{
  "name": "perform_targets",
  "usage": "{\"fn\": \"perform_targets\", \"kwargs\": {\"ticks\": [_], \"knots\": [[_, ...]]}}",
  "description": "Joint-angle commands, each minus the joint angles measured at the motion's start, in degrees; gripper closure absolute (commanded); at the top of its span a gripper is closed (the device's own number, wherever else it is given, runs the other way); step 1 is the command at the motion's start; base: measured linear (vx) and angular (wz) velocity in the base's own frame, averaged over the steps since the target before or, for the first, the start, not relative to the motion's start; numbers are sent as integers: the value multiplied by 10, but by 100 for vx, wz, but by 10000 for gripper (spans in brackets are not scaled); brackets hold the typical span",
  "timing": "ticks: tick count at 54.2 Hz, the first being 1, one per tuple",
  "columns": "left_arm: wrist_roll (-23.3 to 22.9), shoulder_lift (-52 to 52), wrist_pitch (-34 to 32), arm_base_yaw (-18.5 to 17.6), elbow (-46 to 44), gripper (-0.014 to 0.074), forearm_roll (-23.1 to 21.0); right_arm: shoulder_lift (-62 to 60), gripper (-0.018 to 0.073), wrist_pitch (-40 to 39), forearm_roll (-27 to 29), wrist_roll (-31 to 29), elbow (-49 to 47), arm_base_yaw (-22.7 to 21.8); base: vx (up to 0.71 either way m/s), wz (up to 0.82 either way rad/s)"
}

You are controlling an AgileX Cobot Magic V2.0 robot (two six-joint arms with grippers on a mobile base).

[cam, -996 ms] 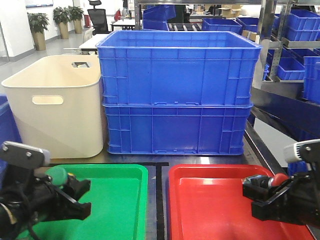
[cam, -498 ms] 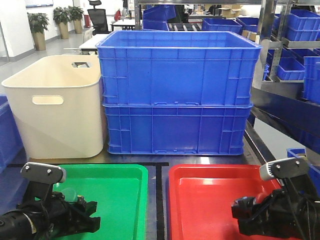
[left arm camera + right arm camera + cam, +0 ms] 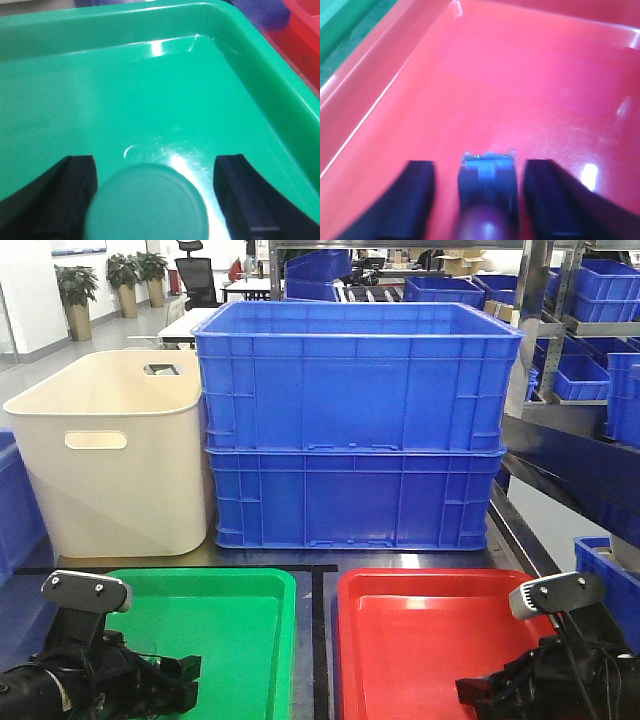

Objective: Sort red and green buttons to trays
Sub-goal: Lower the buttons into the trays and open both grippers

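We see the left arm [image 3: 60, 680] at the lower left of the front view: black body, glossy rounded casing near the frame edge, thin black cables looping over it. On top sits a dark camera housing [image 3: 86, 591], oblong with rounded ends and small pale dots on its face. The left gripper [image 3: 185, 680] ends in black angular fingers [image 3: 55, 192]; in the wrist view these look matte and wedge-shaped. The right arm [image 3: 590, 680] matches it: black, with a thin cable and its own dark housing [image 3: 556, 593]. The right gripper [image 3: 470, 692] is black too; its fingers [image 3: 412, 195] appear blurred, dark and blocky.
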Motion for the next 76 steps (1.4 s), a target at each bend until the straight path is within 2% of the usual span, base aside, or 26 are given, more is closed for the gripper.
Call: {"fn": "perform_targets", "kwargs": {"ticks": [1, 5, 12, 29, 36, 46, 59, 76], "knots": [[-5, -23, -42, -3, -20, -27, -2, -16, -61, -6, 17, 3, -19, -2, 0, 0], [-5, -30, -42, -3, -20, -22, -3, -17, -104, -4, 17, 4, -19, -2, 0, 0], [-5, -59, -42, -3, -20, -6, -3, -36, -101, 12, 17, 13, -19, -2, 0, 0], [7, -191, -31, -3, -20, 17, -2, -179, 19, 7, 16, 13, -19, -2, 0, 0], [6, -252, 2, -3, -17, 17, -2, -254, 63, 6, 15, 13, -19, -2, 0, 0], [4, -382, 26, -3, 36, 17, -3, -323, 101, 12, 15, 13, -19, -2, 0, 0], [4, -536, 47, -3, 115, 17, -3, -343, 122, 20, 15, 13, -19, -2, 0, 0], [4, -574, 66, -3, 131, 17, -3, -343, 122, 20, 15, 13, -19, -2, 0, 0]]}}
